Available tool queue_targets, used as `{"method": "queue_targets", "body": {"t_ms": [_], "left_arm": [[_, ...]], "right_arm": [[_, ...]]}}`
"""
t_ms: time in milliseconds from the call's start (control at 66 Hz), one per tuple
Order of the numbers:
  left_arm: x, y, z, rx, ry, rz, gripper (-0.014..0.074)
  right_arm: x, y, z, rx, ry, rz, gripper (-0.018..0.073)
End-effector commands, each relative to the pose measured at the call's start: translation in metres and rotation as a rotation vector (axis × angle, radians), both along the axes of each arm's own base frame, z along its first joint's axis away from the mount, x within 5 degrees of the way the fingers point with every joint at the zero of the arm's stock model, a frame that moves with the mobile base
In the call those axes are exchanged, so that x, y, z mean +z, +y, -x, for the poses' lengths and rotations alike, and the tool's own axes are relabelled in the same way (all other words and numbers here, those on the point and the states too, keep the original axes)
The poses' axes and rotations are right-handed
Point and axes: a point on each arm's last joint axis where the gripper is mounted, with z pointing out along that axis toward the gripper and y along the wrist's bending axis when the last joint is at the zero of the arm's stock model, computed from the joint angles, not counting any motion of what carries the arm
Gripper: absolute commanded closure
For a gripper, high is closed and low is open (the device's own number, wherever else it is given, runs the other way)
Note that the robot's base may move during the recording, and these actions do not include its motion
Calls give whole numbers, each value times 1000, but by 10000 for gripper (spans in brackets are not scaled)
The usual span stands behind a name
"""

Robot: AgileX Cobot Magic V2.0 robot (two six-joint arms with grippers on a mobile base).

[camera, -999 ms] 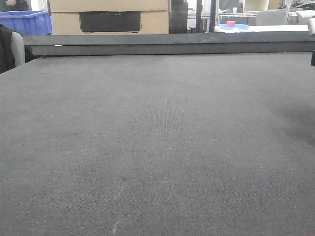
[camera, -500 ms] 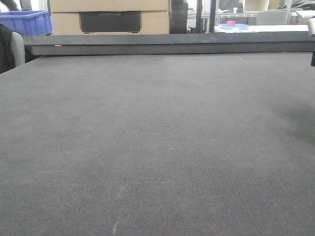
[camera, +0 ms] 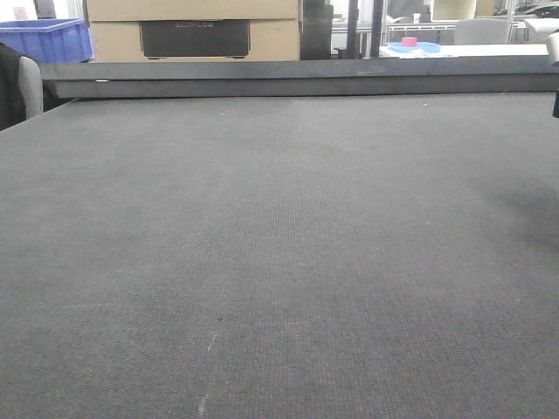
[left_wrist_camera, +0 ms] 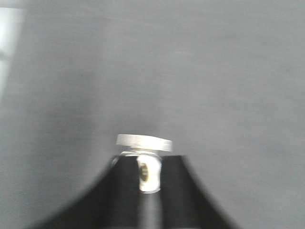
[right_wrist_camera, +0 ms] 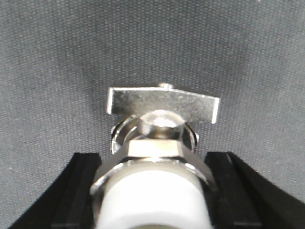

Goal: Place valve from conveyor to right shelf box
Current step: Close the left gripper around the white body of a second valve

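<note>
Looking from your right wrist, you see the right claw (right_wrist_camera: 155, 162) squeezing a shiny valve (right_wrist_camera: 162, 106) between its two black fingers (right_wrist_camera: 83, 186). This valve has a flat silver handle on top and a white part nearest the camera. The grey conveyor (right_wrist_camera: 57, 57) lies behind it, but you cannot tell if the valve touches the belt. The picture from your left wrist is blurry. There the left claw (left_wrist_camera: 148, 167) is closed around a blurry valve (left_wrist_camera: 144, 142) with a flat handle, over a grey surface. In the front view the belt is wide and flat, with a dark rail (camera: 297, 77) at its far edge. Behind the rail stand a brown box (camera: 192, 26) and a blue bin (camera: 48, 39).
</note>
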Motion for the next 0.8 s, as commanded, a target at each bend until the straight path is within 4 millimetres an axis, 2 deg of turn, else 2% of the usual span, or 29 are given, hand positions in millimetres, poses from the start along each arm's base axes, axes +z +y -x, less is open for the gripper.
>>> {"method": "queue_targets", "body": {"t_ms": [0,76,136,257,439,636,787], "left_arm": [[5,14,3,29,12,-48,353],[-1,22,2,16,71,-50,231],[-8,22,-3,-1,104,-29,181],[-23,15,-18,-104,167,-10,174],[-48,13,-42,-131,250,-2,145],[-74,13,-54,-138,364,16,49],[-99,13,-54,-140,428,29,43]], "right_arm": [[2,-2,0,-2,5,4,721],[2,-1,0,-5,5,-5,721],[2,-1,0,-6,3,-7,721],[2,-1,-1,-6,-4,-7,721],[2,-1,-1,-6,-4,-7,721],[2,-1,-2,-8,-19,-8,721],[2,-1,-2,-8,-19,-8,721]]}}
